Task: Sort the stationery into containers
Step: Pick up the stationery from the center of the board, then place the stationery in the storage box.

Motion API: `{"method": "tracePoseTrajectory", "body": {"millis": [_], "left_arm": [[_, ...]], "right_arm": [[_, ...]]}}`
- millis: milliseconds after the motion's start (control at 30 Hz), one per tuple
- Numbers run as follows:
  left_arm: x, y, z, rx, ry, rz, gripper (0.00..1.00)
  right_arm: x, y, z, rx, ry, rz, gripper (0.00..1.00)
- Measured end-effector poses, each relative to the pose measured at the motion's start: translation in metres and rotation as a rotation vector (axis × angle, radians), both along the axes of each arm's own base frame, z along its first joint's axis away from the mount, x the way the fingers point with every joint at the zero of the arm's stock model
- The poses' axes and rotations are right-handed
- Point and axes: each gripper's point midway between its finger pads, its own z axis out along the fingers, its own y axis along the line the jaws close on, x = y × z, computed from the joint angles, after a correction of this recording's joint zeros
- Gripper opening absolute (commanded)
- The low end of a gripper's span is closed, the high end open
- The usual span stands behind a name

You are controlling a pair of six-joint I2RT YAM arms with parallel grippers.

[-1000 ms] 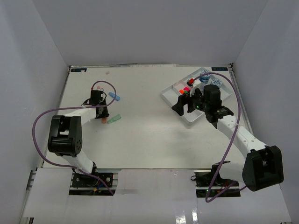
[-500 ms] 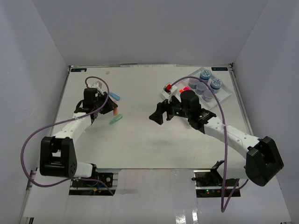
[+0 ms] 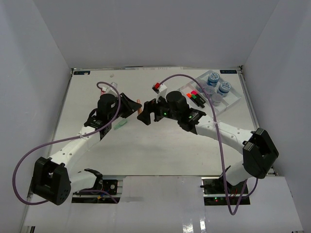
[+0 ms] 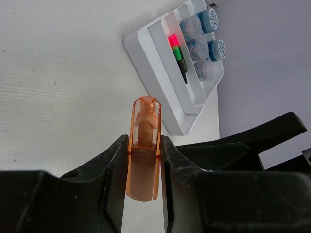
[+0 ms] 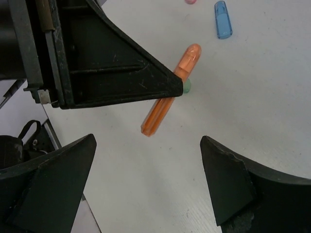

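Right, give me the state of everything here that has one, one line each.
Left jaws: shut on the translucent orange marker.
Right jaws: open, empty.
Blue marker: lying loose on the white table.
Green marker: lying loose on the table.
Clear round jars with blue patterned lids: in the white plastic tray, visible lids on.
Red and green markers: lying in the tray's middle compartment.

No text, number or brand is legible in any view. A blue label at upper left and a second blue label at upper right, both at the far edge of the table, are too small to read. The jar lids bear only a blue-white pattern.
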Motion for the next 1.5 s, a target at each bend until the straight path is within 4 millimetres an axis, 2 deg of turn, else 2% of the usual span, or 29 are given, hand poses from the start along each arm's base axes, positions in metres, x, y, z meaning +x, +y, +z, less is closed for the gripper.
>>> {"method": "tracePoseTrajectory", "body": {"millis": [200, 400, 500, 533, 600, 633, 667, 700, 767, 867, 900, 967, 1000, 1067, 1100, 1133, 1233, 1400, 1500], "left_arm": [[-0.001, -0.012, 0.008, -0.042, -0.007, 0.018, 0.26], [-0.002, -0.02, 0.013, -0.06, -0.025, 0.021, 0.26], [-0.002, -0.022, 0.014, -0.058, -0.029, 0.022, 0.26], [-0.003, -0.023, 0.014, -0.058, -0.03, 0.021, 0.25], [-0.003, -0.024, 0.014, -0.058, -0.031, 0.017, 0.25], [-0.003, -0.024, 0.014, -0.058, -0.031, 0.018, 0.26], [-0.003, -0.025, 0.014, -0.058, -0.035, 0.02, 0.26], [-0.002, -0.024, 0.014, -0.056, -0.038, 0.021, 0.26], [-0.001, -0.025, 0.016, -0.057, -0.045, 0.024, 0.27], [0.0, -0.025, 0.015, -0.052, -0.048, 0.021, 0.37], [0.0, -0.025, 0.015, -0.05, -0.051, 0.021, 0.47], [0.0, -0.025, 0.014, -0.04, -0.057, 0.02, 0.59], [0.0, -0.024, 0.013, -0.033, -0.058, 0.02, 0.7], [0.001, -0.023, 0.01, -0.011, -0.061, 0.022, 0.81], [0.002, -0.021, 0.007, 0.002, -0.059, 0.025, 0.89], [0.003, -0.02, 0.004, 0.02, -0.056, 0.029, 0.93], [0.004, -0.012, -0.005, 0.076, -0.038, 0.053, 0.98], [0.013, 0.011, -0.009, 0.174, -0.026, 0.108, 0.98], [0.018, 0.034, -0.016, 0.237, -0.003, 0.157, 0.98]], "right_arm": [[0.01, 0.006, 0.004, 0.005, -0.015, -0.048, 0.84], [0.017, 0.012, -0.005, -0.014, -0.01, -0.064, 0.72], [0.019, 0.013, -0.01, -0.027, -0.008, -0.067, 0.56], [0.019, 0.013, -0.012, -0.031, -0.008, -0.069, 0.46], [0.021, 0.012, -0.013, -0.036, -0.011, -0.076, 0.35], [0.021, 0.012, -0.013, -0.037, -0.012, -0.077, 0.24], [0.022, 0.011, -0.013, -0.041, -0.017, -0.08, 0.2], [0.025, 0.008, -0.016, -0.054, -0.014, -0.106, 0.11], [0.028, 0.006, -0.017, -0.057, -0.016, -0.111, 0.08], [0.028, 0.005, -0.018, -0.065, -0.021, -0.117, 0.08], [0.029, 0.005, -0.018, -0.067, -0.023, -0.121, 0.08], [0.031, 0.003, -0.018, -0.072, -0.03, -0.131, 0.08], [0.032, 0.002, -0.019, -0.077, -0.034, -0.136, 0.08], [0.035, -0.002, -0.022, -0.094, -0.041, -0.149, 0.08], [0.038, -0.005, -0.025, -0.105, -0.044, -0.16, 0.08], [0.041, -0.01, -0.029, -0.118, -0.043, -0.173, 0.08], [0.056, -0.034, -0.048, -0.182, -0.036, -0.228, 0.08], [0.091, -0.104, -0.084, -0.343, -0.018, -0.362, 0.09], [0.111, -0.147, -0.096, -0.44, -0.031, -0.422, 0.13]]}}
